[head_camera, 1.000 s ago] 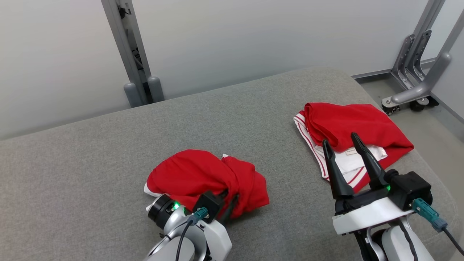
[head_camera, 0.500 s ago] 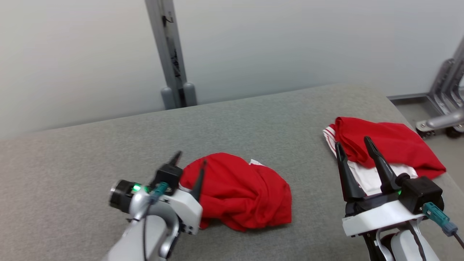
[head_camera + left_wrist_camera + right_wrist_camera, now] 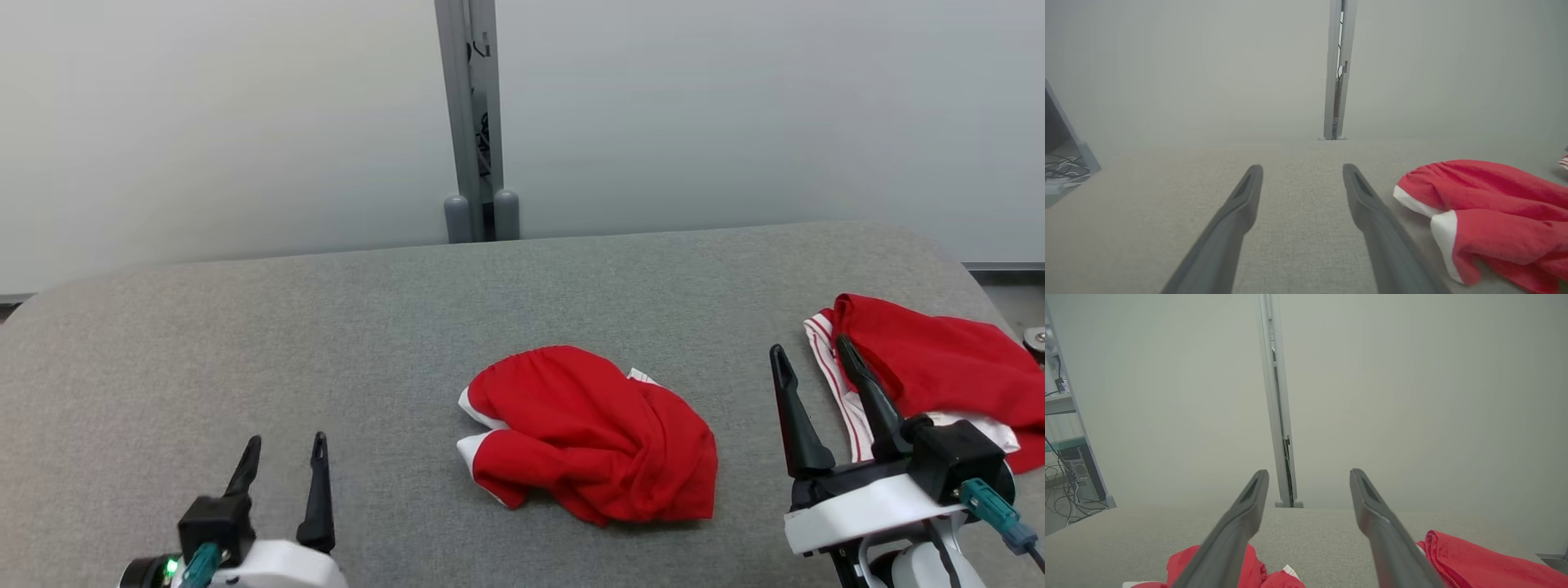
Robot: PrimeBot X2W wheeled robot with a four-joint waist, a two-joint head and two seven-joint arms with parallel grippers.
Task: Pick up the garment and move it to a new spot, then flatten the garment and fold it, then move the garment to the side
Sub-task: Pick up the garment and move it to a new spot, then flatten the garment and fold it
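Note:
A crumpled red garment (image 3: 592, 437) with white trim lies in a heap at the middle of the grey padded table (image 3: 326, 327). It shows at the right of the left wrist view as the garment (image 3: 1490, 212) and low in the right wrist view (image 3: 1257, 573). My left gripper (image 3: 284, 445) stands open at the lower left, well clear of the heap and empty. Its fingers (image 3: 1372, 212) frame bare table. My right gripper (image 3: 812, 353) is open and empty at the lower right, between the heap and a second red cloth.
A second red and white garment (image 3: 939, 367) lies near the table's right edge, just beyond my right gripper. A grey metal post (image 3: 473, 122) stands behind the table against the pale wall. Cables and a shelf (image 3: 1065, 457) stand off to the left.
My left gripper has let go of the red garment, opened, and drawn back to the lower left. The head camera has swung left, so the whole scene has shifted right.

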